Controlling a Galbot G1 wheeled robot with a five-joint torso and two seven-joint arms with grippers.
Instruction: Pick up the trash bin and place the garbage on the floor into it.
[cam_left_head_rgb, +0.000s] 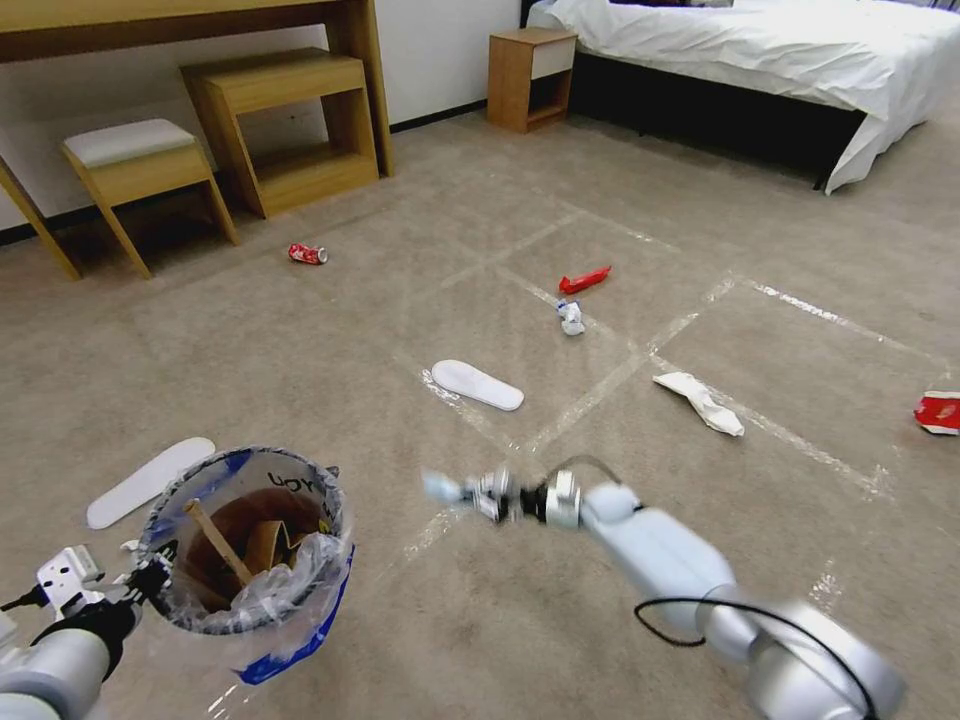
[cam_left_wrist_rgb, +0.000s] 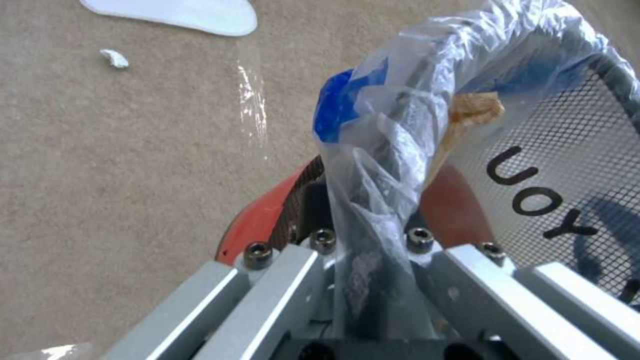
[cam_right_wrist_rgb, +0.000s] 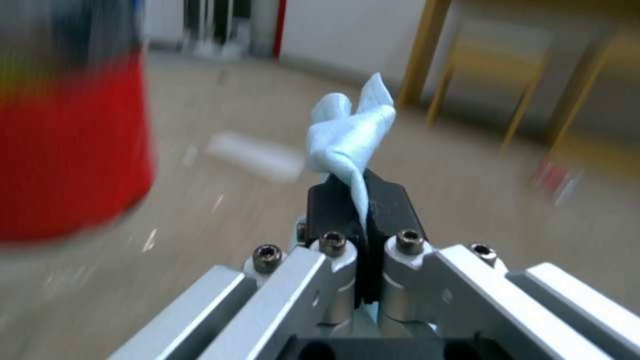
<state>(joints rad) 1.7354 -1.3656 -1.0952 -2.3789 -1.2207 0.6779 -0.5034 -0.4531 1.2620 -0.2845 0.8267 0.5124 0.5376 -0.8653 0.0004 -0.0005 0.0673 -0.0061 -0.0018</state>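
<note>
My left gripper (cam_left_head_rgb: 150, 580) is shut on the near rim of the trash bin (cam_left_head_rgb: 250, 550), holding it above the floor (cam_left_head_rgb: 330, 400); its plastic liner bunches between the jaws (cam_left_wrist_rgb: 367, 235). A wooden stick (cam_left_head_rgb: 218, 543) and brown paper (cam_left_head_rgb: 265, 540) lie inside. My right gripper (cam_left_head_rgb: 470, 490), to the bin's right, is shut on a light blue face mask (cam_right_wrist_rgb: 350, 135). On the carpet lie two white slippers (cam_left_head_rgb: 477, 385) (cam_left_head_rgb: 148, 482), a red can (cam_left_head_rgb: 307, 254), a red wrapper (cam_left_head_rgb: 584, 280), a crumpled white scrap (cam_left_head_rgb: 571, 317), a white tissue (cam_left_head_rgb: 700, 402) and a red piece (cam_left_head_rgb: 938, 412).
A wooden stool (cam_left_head_rgb: 135, 170) and a low wooden shelf (cam_left_head_rgb: 285, 120) stand by the far left wall. A nightstand (cam_left_head_rgb: 530, 75) and a bed (cam_left_head_rgb: 760, 60) are at the back right. Shiny tape strips (cam_left_head_rgb: 600, 380) cross the carpet.
</note>
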